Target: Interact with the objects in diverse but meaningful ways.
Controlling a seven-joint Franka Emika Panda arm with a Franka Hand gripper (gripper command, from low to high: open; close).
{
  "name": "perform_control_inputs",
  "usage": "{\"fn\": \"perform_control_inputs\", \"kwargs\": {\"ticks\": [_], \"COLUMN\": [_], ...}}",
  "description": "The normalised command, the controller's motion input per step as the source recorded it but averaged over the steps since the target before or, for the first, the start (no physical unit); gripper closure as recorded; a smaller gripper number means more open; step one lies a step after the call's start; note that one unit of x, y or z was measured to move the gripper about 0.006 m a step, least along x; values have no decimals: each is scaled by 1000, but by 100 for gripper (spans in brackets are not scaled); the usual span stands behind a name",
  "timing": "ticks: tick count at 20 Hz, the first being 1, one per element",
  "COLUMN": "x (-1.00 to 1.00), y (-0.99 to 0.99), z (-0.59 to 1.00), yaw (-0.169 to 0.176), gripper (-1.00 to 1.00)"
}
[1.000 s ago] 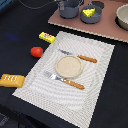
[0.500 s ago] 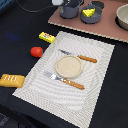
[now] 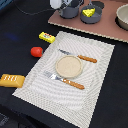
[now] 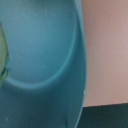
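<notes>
The blue-grey pot (image 3: 70, 11) stands on a pinkish board (image 3: 107, 29) at the far edge. A white part of my arm and the gripper (image 3: 59, 4) hang right over it, and the fingers are too small to read. The wrist view is filled by the pot's blue-grey inside (image 4: 45, 55), with no fingers showing. A yellow cheese wedge (image 3: 89, 12) lies in a second dark pot (image 3: 94, 18) beside it. The red tomato (image 3: 36, 51), yellow packet (image 3: 47, 37) and bread loaf (image 3: 11, 80) lie on the dark table at the exterior view's left.
A striped placemat (image 3: 95, 95) carries a tan plate (image 3: 69, 66), a knife (image 3: 77, 56) and a fork (image 3: 64, 80), both orange-handled. A metal bowl (image 3: 123, 17) sits on the board at the exterior view's right. The pink board (image 4: 107, 50) shows beside the pot.
</notes>
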Motion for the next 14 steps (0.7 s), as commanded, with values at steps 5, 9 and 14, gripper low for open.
{"fn": "perform_control_inputs", "kwargs": {"ticks": [5,9,14], "x": [73,113,132], "y": [133,157,165], "z": [-150,-121,-110], "yaw": [-9,-6,-4], "gripper": [-100,100,100]}}
